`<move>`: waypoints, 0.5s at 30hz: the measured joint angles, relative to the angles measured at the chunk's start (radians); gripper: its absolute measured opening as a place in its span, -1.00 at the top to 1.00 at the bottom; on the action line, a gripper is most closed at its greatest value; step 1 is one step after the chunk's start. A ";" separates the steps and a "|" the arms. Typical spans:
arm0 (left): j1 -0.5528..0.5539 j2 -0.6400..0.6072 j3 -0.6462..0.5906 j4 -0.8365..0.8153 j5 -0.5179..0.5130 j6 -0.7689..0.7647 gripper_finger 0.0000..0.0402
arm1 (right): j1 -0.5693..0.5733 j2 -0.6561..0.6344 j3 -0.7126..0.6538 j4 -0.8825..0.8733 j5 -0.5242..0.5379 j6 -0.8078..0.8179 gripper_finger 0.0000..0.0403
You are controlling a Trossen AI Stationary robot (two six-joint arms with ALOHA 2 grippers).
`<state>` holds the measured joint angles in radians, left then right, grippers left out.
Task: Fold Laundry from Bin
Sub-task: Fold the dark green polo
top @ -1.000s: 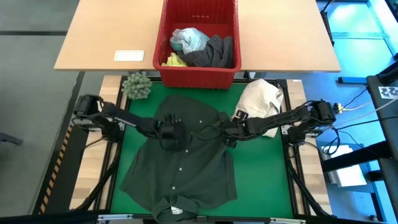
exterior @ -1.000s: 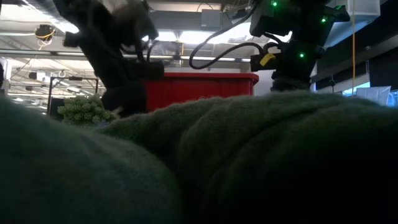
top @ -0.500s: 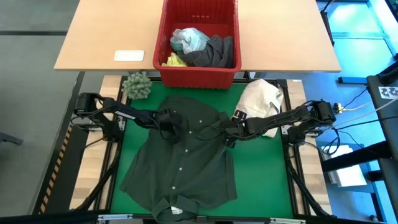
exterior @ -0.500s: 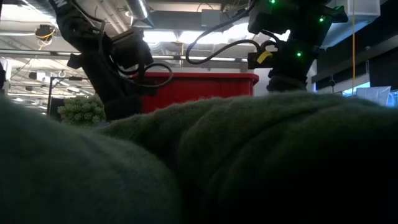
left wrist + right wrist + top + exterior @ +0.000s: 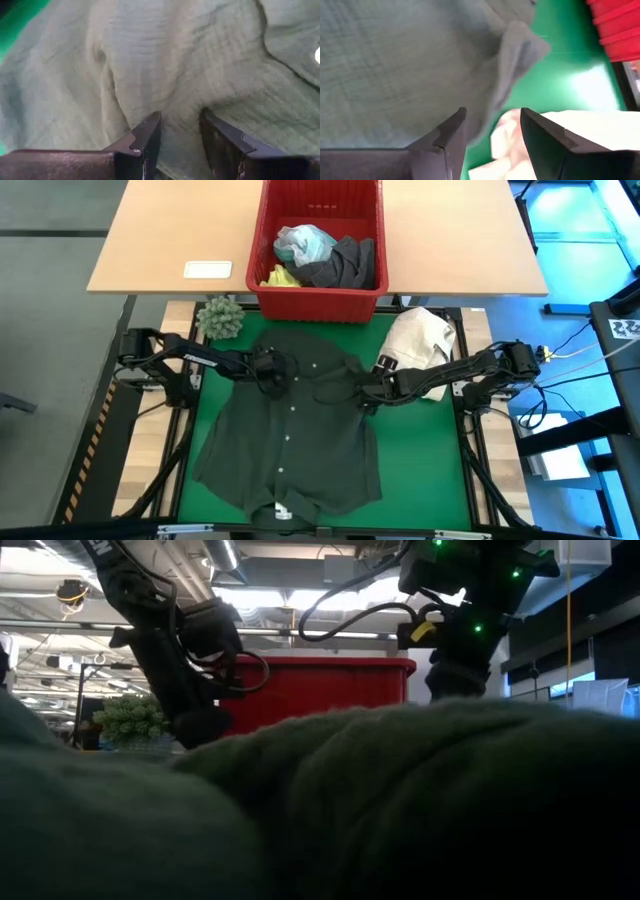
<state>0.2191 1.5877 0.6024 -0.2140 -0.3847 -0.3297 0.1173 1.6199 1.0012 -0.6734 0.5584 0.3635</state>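
A dark green button shirt [image 5: 290,440] lies spread on the green mat [image 5: 420,450], collar toward the near edge. My left gripper [image 5: 272,372] is on the shirt's far left part and partly open on its cloth. My right gripper [image 5: 366,396] is at the shirt's right side, also partly open, around cloth. The red bin [image 5: 320,305] stands at the far edge, with grey, turquoise and yellow laundry [image 5: 330,258] heaped inside. In the low view the shirt [image 5: 400,810] fills the foreground and hides both grippers' fingertips. My left gripper rests on the shirt's cloth [image 5: 180,132] with its two fingers [image 5: 149,135] apart. The fingers slant down from the table's left side. The rest of the shirt lies on the mat. My right gripper has the shirt's right edge [image 5: 487,122] between its two fingers [image 5: 451,131]. It comes slanting down from the table's right side. A loose flap of cloth [image 5: 520,45] sticks out beyond the fingers over the mat.
A cream-white cloth bundle [image 5: 420,340] lies at the mat's far right corner, close to my right arm. A green spiky ball [image 5: 220,318] sits at the far left corner. Behind is a wooden table [image 5: 450,240] with a white card [image 5: 208,270].
My left gripper has gone toward the table's far edge and sunk a little, rolling its wrist, and has drawn the shirt's far left part with it. The cloth bunched there now lies flatter and wider. The collar end has shifted a little toward the far edge.
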 joint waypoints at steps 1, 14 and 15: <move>0.000 -0.002 0.000 -0.008 -0.009 -0.008 0.33 | 0.000 0.000 0.000 0.000 0.011 0.004 0.10; -0.064 -0.252 0.028 -0.055 -0.001 0.030 0.33 | 0.000 -0.040 0.000 0.045 0.027 -0.034 0.10; -0.068 -0.270 0.028 -0.058 -0.015 0.030 0.33 | -0.005 -0.046 0.000 0.080 0.027 -0.058 0.10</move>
<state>0.1512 1.3179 0.6304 -0.2718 -0.3995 -0.2993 0.1126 1.5742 1.0012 -0.5934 0.5857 0.3055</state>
